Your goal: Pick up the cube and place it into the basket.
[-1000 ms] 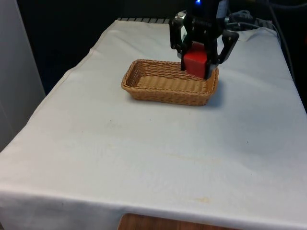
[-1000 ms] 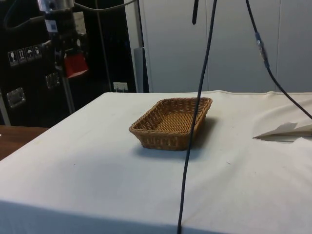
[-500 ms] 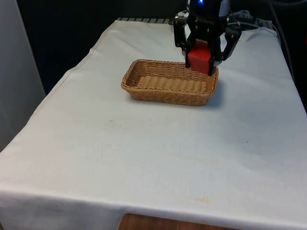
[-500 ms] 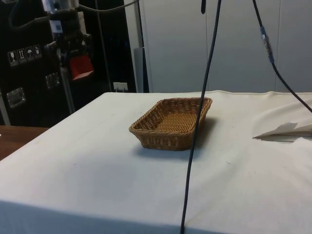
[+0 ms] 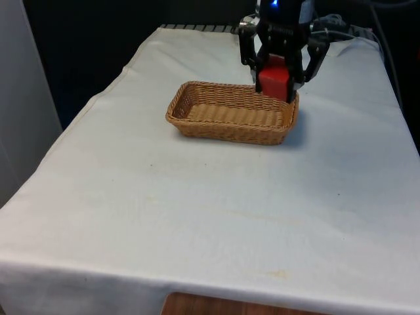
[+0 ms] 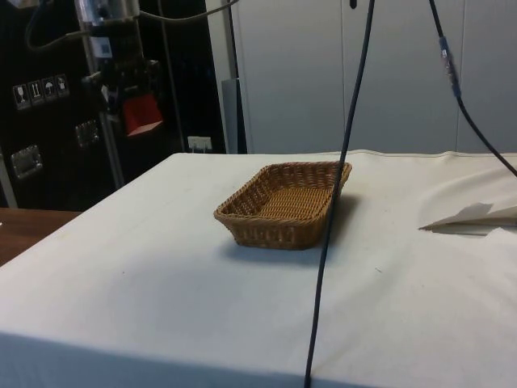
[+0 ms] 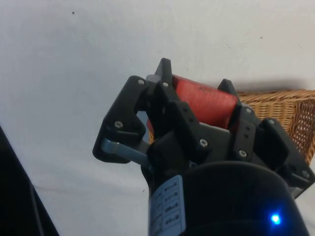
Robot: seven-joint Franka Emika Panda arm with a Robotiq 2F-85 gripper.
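A red cube point(image 5: 273, 80) hangs in the air, held between the black fingers of my gripper point(image 5: 275, 82), which is shut on it. In the front view the cube sits in front of the far right end of the brown wicker basket point(image 5: 197, 123). The side view places the cube point(image 6: 142, 115) well above the table, off the basket's point(image 6: 266, 230) left side and not over its opening. In the wrist view the red cube point(image 7: 203, 102) shows between the gripper's point(image 7: 198, 98) fingers, with a corner of the basket point(image 7: 283, 105) beside them.
The white cloth point(image 5: 216, 210) covers the whole table. A black cable point(image 6: 335, 194) hangs down in front of the side camera, crossing the basket. A fold of cloth point(image 6: 472, 214) lies at the side view's right edge.
The gripper has carried the cube a little toward the front view's right and away from the camera, sinking slightly; in the side view it has shifted right toward the basket. The grip is unchanged.
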